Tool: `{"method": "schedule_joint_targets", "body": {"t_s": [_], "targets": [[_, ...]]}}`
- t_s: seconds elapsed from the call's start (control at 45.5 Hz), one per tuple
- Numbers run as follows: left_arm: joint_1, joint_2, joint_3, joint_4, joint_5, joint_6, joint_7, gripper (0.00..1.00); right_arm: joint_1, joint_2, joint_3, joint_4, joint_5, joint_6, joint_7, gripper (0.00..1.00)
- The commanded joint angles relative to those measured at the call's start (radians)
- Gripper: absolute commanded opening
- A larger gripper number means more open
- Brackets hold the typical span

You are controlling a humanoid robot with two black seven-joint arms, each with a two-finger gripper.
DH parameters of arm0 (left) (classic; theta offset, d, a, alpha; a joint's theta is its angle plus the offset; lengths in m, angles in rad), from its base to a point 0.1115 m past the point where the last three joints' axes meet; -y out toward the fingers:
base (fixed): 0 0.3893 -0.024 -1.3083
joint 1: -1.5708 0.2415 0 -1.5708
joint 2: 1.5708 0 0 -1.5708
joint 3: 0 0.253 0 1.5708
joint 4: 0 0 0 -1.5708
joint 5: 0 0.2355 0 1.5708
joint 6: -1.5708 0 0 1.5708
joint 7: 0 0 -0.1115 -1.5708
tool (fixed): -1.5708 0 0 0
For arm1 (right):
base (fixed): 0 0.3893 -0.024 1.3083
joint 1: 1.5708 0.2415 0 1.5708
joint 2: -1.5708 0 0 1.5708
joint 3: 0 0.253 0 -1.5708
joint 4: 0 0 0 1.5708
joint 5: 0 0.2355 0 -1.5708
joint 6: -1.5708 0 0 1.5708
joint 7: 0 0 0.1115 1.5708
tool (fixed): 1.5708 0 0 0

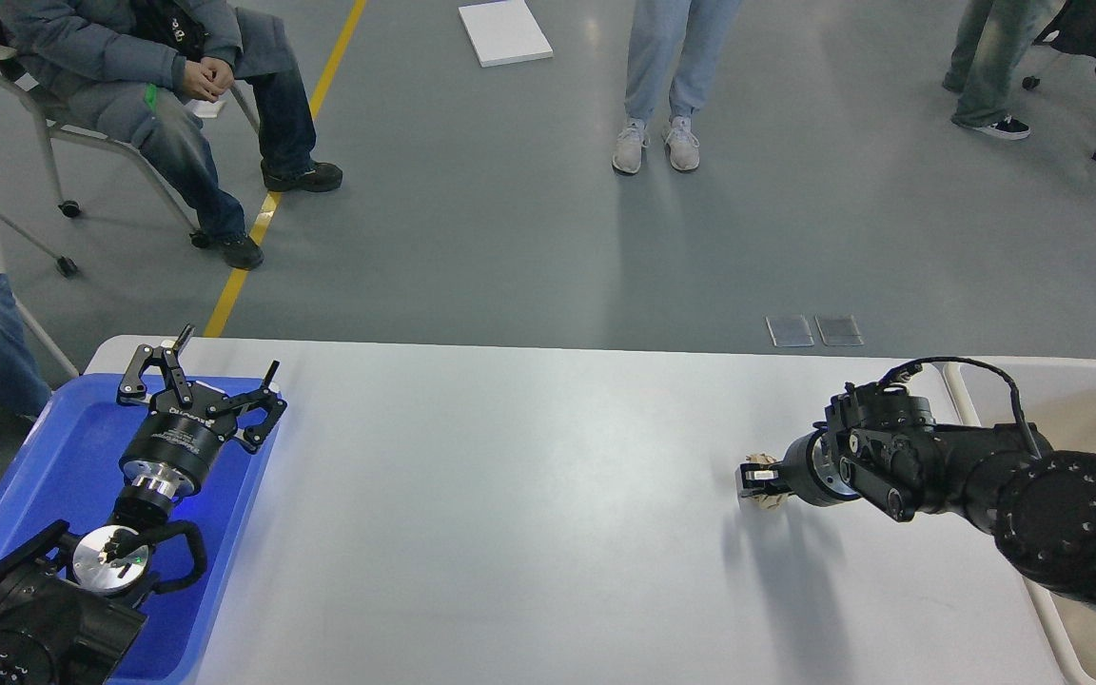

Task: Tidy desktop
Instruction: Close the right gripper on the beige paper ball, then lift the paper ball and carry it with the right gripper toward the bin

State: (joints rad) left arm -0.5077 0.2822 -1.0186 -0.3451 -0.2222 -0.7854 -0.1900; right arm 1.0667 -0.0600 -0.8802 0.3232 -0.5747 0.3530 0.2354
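Desktop (529, 495) fills the lower centre of frame, white-grey, bare across the middle.

Right gripper (759, 482) at centre-right, low over the desktop, seen end-on with something small and tan at its tip; can't tell finger gap or whether it grips it. Left gripper (215, 376) at lower left, fingers spread wide, holding nothing, above the blue tray (53, 476) on the desktop's left edge. Beige bin (1062, 400) at right edge. People stand and sit along the top of frame.

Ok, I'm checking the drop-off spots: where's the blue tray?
In the head view the blue tray sits at the desktop's left end, under the open left gripper.
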Motion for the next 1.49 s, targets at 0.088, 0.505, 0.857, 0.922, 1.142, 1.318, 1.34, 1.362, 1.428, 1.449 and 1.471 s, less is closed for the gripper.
{"method": "schedule_joint_targets", "body": {"t_s": [0.088, 0.505, 0.857, 0.922, 1.142, 1.318, 1.34, 1.362, 1.428, 1.449, 1.471], "targets": [[0.000, 0.000, 0.000, 0.000, 0.000, 0.000, 0.000, 1.00, 0.007, -0.003, -0.003, 0.005, -0.045, 0.000, 0.025, 0.00], [0.000, 0.000, 0.002, 0.000, 0.000, 0.000, -0.002, 1.00, 0.137, -0.070, -0.006, 0.161, -0.043, 0.011, 0.024, 0.00], [0.000, 0.000, 0.000, 0.000, 0.000, 0.000, -0.002, 1.00, 0.435, -0.306, -0.025, 0.476, -0.099, 0.069, 0.016, 0.00], [0.000, 0.000, 0.000, 0.000, 0.000, 0.000, -0.002, 1.00, 0.501, -0.351, -0.054, 0.526, -0.102, 0.087, 0.016, 0.00], [0.000, 0.000, 0.002, 0.000, 0.000, 0.000, -0.002, 1.00, 0.699, -0.442, -0.117, 0.662, -0.100, 0.159, 0.016, 0.00], [0.000, 0.000, 0.002, 0.000, 0.001, 0.000, -0.002, 1.00, 0.823, -0.462, -0.171, 0.697, -0.099, 0.245, 0.016, 0.00], [0.000, 0.000, 0.000, 0.000, 0.000, 0.000, -0.002, 1.00, 0.838, -0.463, -0.175, 0.698, -0.099, 0.259, 0.016, 0.00], [0.000, 0.000, 0.002, 0.000, 0.000, 0.000, -0.002, 1.00, 0.852, -0.463, -0.178, 0.698, -0.099, 0.271, 0.016, 0.00], [0.000, 0.000, 0.002, 0.000, 0.000, 0.000, -0.002, 1.00, 0.892, -0.469, -0.183, 0.702, -0.097, 0.320, 0.016, 0.00], [0.000, 0.000, 0.002, 0.000, 0.000, 0.000, -0.002, 1.00, 0.906, -0.472, -0.183, 0.703, -0.097, 0.337, 0.016, 0.00], [0.000, 0.000, 0.000, 0.000, 0.000, 0.000, -0.002, 1.00, 0.920, -0.475, -0.183, 0.703, -0.097, 0.352, 0.016, 0.00]]}}
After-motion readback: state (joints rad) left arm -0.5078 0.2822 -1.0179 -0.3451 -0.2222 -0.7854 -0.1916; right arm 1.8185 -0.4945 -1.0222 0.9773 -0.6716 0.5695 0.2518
